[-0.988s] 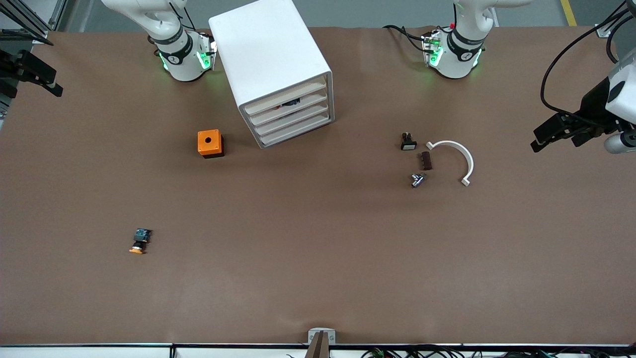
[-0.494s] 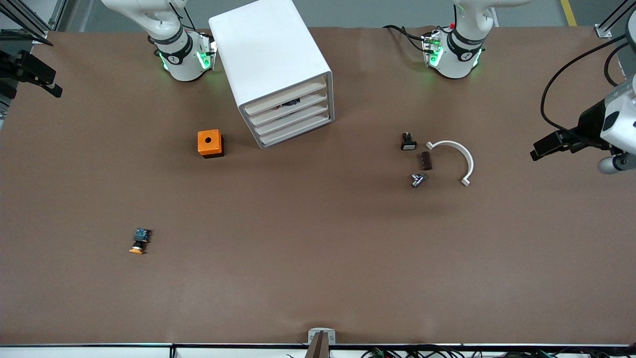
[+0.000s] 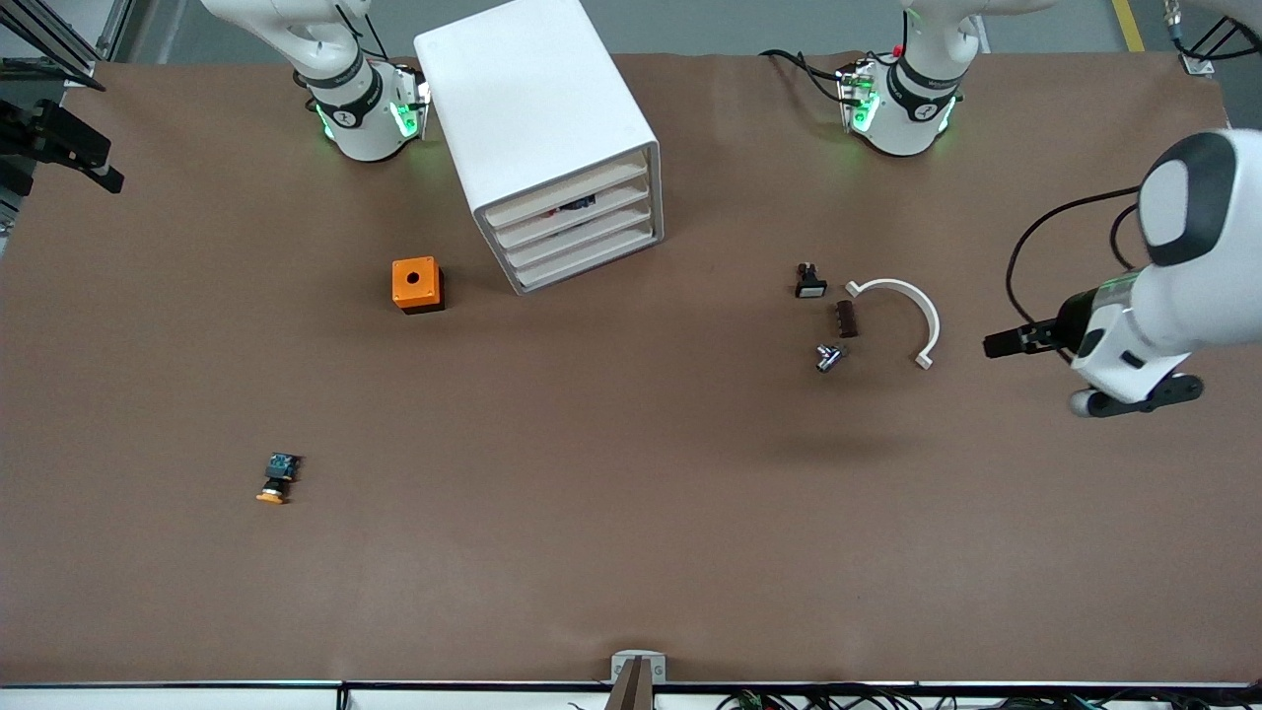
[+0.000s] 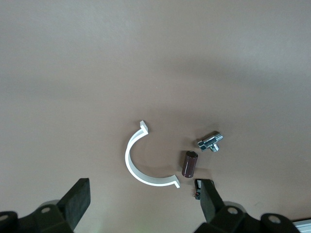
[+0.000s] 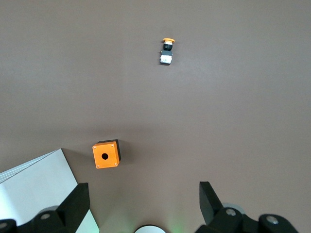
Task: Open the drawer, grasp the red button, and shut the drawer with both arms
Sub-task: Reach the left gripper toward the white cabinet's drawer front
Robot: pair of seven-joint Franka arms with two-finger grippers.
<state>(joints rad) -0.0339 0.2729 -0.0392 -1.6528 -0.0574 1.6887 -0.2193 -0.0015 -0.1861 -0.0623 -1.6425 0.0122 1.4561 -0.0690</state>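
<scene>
The white cabinet (image 3: 537,118) stands near the robots' bases, and its stacked drawers (image 3: 577,237) are all pushed in. A small dark thing (image 3: 576,205) shows in the gap between the upper drawers; I cannot tell what it is. The button is in plain view. My left gripper (image 3: 998,343) hangs open and empty over the table at the left arm's end, beside a white curved clip (image 3: 902,306). In the left wrist view the gripper (image 4: 143,206) looks down on that clip (image 4: 138,167). My right gripper (image 5: 143,194) is open and empty, high out to the side of its own base, with a cabinet corner (image 5: 34,194) below it.
An orange box with a round hole (image 3: 417,284) sits beside the cabinet. An orange-capped button (image 3: 275,479) lies nearer the front camera. By the clip lie a black white-faced button (image 3: 810,283), a brown cylinder (image 3: 846,319) and a metal piece (image 3: 829,356).
The left arm has swung in over the table, carrying its open gripper toward the white clip. The right arm and all the things on the table are as before.
</scene>
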